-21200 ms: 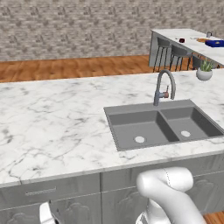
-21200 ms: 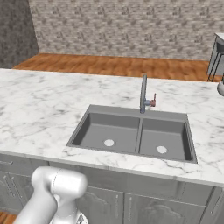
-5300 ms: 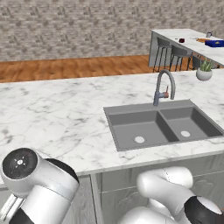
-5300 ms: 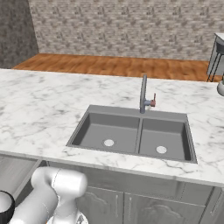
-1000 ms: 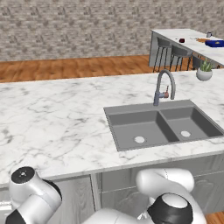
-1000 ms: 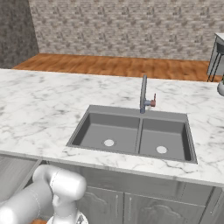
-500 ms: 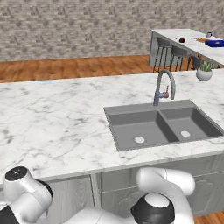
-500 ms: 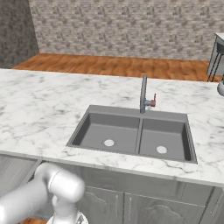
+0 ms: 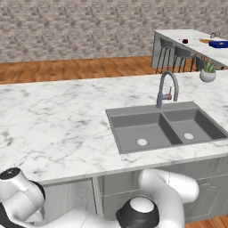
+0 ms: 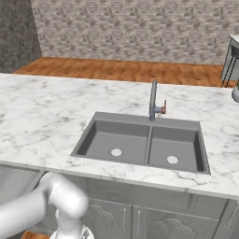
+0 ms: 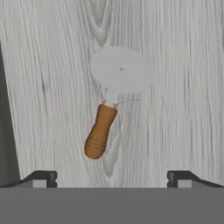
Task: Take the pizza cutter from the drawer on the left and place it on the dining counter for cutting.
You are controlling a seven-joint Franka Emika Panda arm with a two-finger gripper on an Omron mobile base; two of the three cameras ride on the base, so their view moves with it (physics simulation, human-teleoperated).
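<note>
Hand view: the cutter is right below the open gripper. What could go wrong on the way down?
1. The cutter lies flat on the drawer floor; the fingertips could hit the wood before closing.
2. Its handle lies left of the midline of the open gripper and at a slant, so closing may push or twist it.
3. The thin blade gives little to grip; better take the handle.

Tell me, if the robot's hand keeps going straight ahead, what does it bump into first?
Probably the pizza cutter, lying flat on the drawer floor between the open fingers. How far off it is, I cannot tell.
</note>
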